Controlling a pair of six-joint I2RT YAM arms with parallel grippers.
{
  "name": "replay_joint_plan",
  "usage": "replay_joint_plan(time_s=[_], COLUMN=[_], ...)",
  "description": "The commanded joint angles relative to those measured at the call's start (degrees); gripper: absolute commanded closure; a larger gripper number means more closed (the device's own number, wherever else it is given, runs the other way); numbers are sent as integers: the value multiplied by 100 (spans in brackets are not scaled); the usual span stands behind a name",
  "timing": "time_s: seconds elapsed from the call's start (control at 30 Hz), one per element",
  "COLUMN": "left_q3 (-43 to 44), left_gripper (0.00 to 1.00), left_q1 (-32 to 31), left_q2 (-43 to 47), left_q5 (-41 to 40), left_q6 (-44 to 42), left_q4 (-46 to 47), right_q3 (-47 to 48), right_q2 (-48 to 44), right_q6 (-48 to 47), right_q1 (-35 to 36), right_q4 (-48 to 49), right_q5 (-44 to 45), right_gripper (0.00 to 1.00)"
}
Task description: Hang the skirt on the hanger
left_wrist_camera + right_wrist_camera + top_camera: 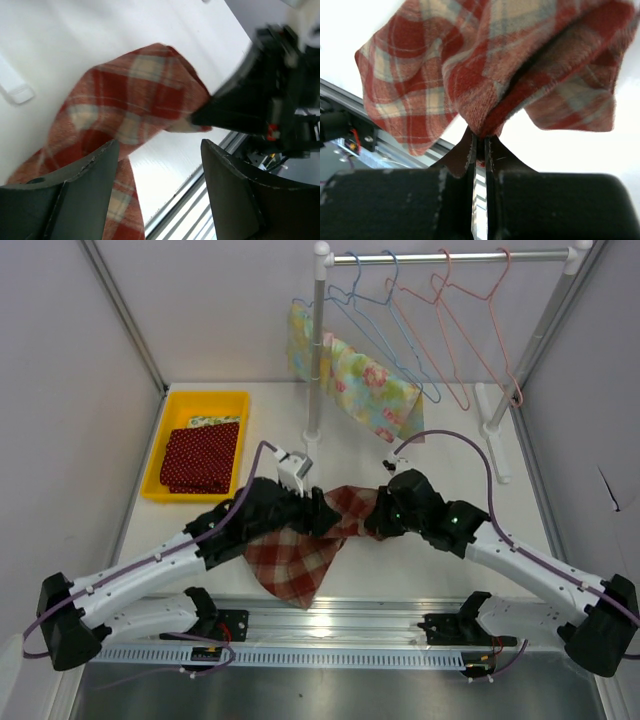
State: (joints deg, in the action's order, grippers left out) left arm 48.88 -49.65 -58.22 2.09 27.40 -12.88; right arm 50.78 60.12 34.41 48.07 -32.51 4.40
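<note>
The red plaid skirt (pixel 300 555) lies mid-table, one end lifted off the surface. My right gripper (pixel 374 518) is shut on a bunched fold of the skirt (pixel 485 75); its jaws pinch the cloth at their tips. My left gripper (pixel 325 518) is open and holds nothing; in the left wrist view the skirt (pixel 125 100) hangs ahead of its fingers, with the right gripper (pixel 197 117) pinching the far end. Several wire hangers (pixel 440 330), blue and pink, hang on the rack's rail at the back.
A floral cloth (pixel 370 390) hangs on a hanger at the rack's left. The white rack (pixel 318 360) stands at the back, its foot (pixel 497 435) on the right. A yellow tray (pixel 170 430) at back left holds a red dotted cloth (pixel 202 458). Metal rail (pixel 330 625) along the near edge.
</note>
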Motion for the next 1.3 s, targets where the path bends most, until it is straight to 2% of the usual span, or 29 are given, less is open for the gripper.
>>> replay_joint_plan(time_s=[0.0,0.1,0.2,0.4,0.53,0.63,0.77,0.8,0.83,0.93,1.0,1.1,1.27], left_q3=[-773,-1179,-1618,-2286,-2751,-2893,-2841,-2832,-2840,-2665,-2298,-2506,-2541], left_gripper=[28,28,28,28,28,28,30,30,30,28,29,30,36], left_q1=[-738,-1423,-2168,-3015,-3507,-3683,-3797,-3833,-3920,-4000,-4009,-4018,-3965], left_q2=[336,390,416,-13,-505,-980,-1909,-2095,-2263,-2992,-3308,-3240,-3073], left_q5=[-1153,-1963,-3499,-4584,-5515,-5902,-6209,-6281,-6343,-6528,-6563,-6432,-6335], left_q6=[-68,-42,-208,-1112,-2603,-3483,-4486,-4828,-5475,-6558,-6808,-6521,-6545], left_q4=[935,1550,2165,3835,5705,7104,8352,9260,9765,11171,11185,11176,11185], right_q3=[177,405,634,854,872,889,889,907,907,898,898,907,872], right_q2=[281,588,782,967,975,1002,984,984,976,976,993,993,1011], right_q6=[583,829,1067,1480,1656,1744,1814,1806,1814,1832,1832,1823,1823], right_q1=[27,18,0,-61,-44,-44,-26,-17,-9,-9,0,0,9], right_q4=[666,738,755,860,931,913,949,905,896,878,887,869,887], right_q5=[-360,-379,-598,-792,-854,-854,-863,-845,-836,-845,-862,-845,-845], right_gripper=[100,100,100,100,100,100,100,100,100,100,100,100,100])
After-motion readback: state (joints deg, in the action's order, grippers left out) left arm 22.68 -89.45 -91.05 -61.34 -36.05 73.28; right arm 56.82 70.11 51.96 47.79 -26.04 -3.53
